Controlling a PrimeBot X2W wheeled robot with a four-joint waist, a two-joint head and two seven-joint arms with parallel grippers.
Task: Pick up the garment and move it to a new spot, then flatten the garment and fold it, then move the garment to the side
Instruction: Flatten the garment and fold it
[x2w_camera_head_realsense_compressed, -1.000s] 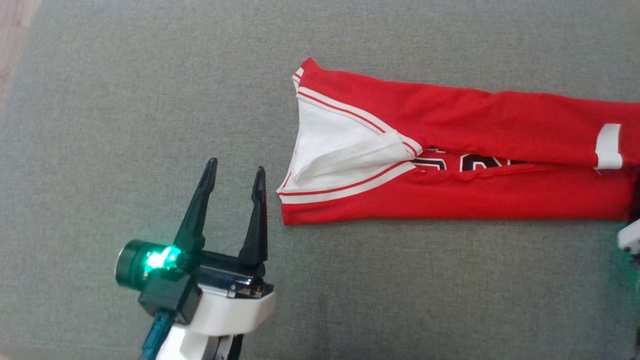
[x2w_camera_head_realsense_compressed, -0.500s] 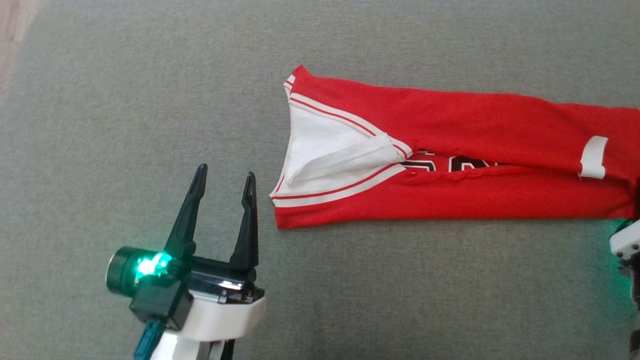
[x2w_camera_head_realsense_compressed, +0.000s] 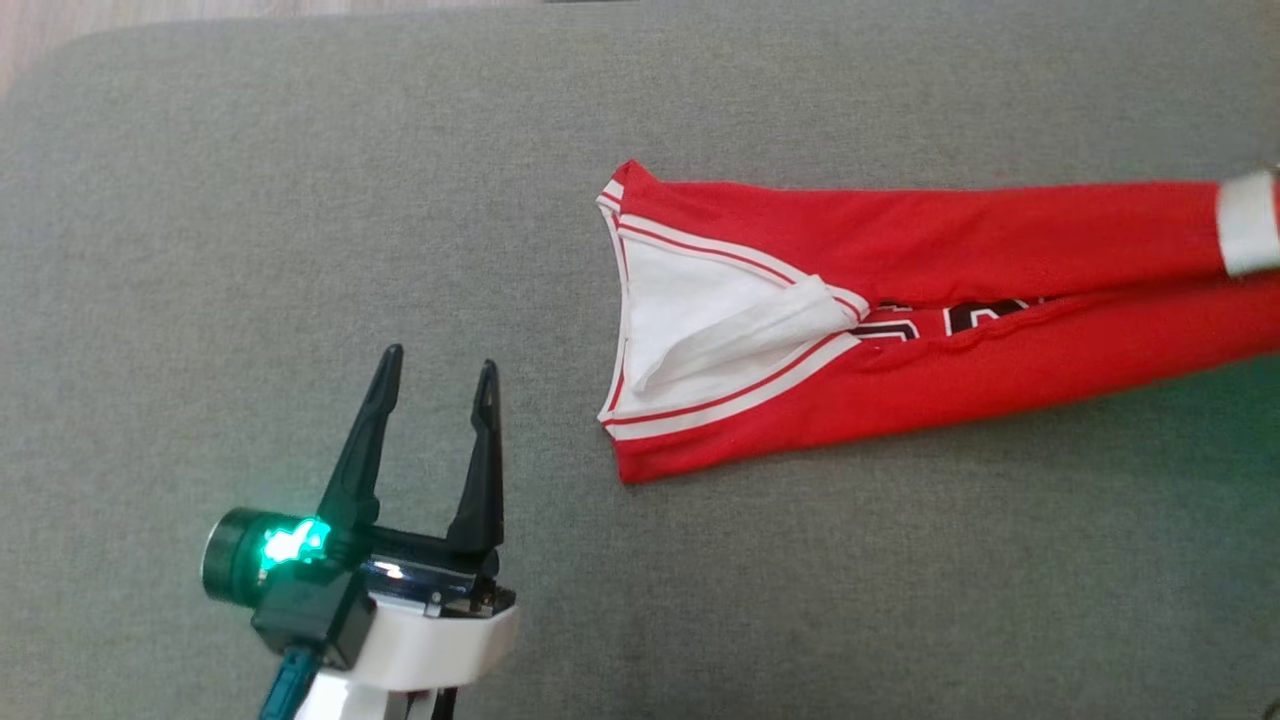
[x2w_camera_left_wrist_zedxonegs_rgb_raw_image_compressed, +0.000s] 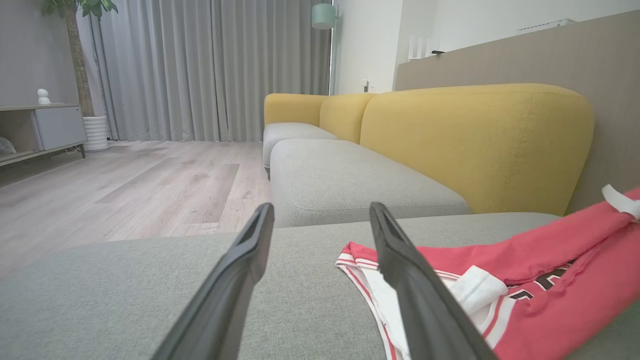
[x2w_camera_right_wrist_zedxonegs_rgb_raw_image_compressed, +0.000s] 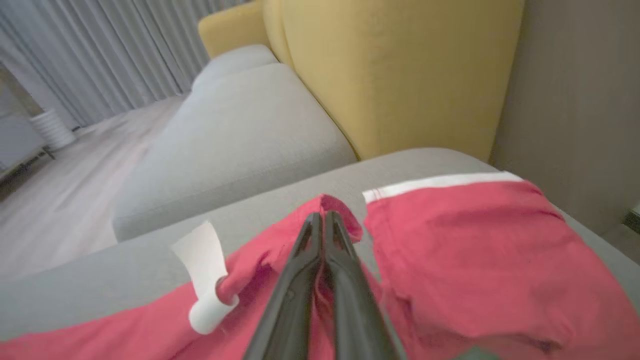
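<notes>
A red jersey (x2w_camera_head_realsense_compressed: 950, 240) with white-and-red trim at its neck lies folded into a long strip on the grey cushion (x2w_camera_head_realsense_compressed: 250, 250). Its neck end points left and its right end runs off the head view. A white tag (x2w_camera_head_realsense_compressed: 1248, 222) sits near that right end. My left gripper (x2w_camera_head_realsense_compressed: 440, 358) stands open over bare cushion, to the left of the neck end and apart from it; the left wrist view has the jersey (x2w_camera_left_wrist_zedxonegs_rgb_raw_image_compressed: 550, 310) just right of my left gripper (x2w_camera_left_wrist_zedxonegs_rgb_raw_image_compressed: 321, 207). My right gripper (x2w_camera_right_wrist_zedxonegs_rgb_raw_image_compressed: 322, 215) is shut on a raised fold of the jersey (x2w_camera_right_wrist_zedxonegs_rgb_raw_image_compressed: 475, 250).
A yellow sofa back (x2w_camera_left_wrist_zedxonegs_rgb_raw_image_compressed: 475, 145) rises behind the grey seats, with a beige wall panel (x2w_camera_right_wrist_zedxonegs_rgb_raw_image_compressed: 575, 100) to the right of it. Wooden floor (x2w_camera_left_wrist_zedxonegs_rgb_raw_image_compressed: 125, 190) lies beyond the cushion's left edge. Bare cushion surrounds the left gripper.
The jersey's right end has swung up and away, turning the strip, and its neck end has slid right. The head view has shifted. The left gripper stays open.
</notes>
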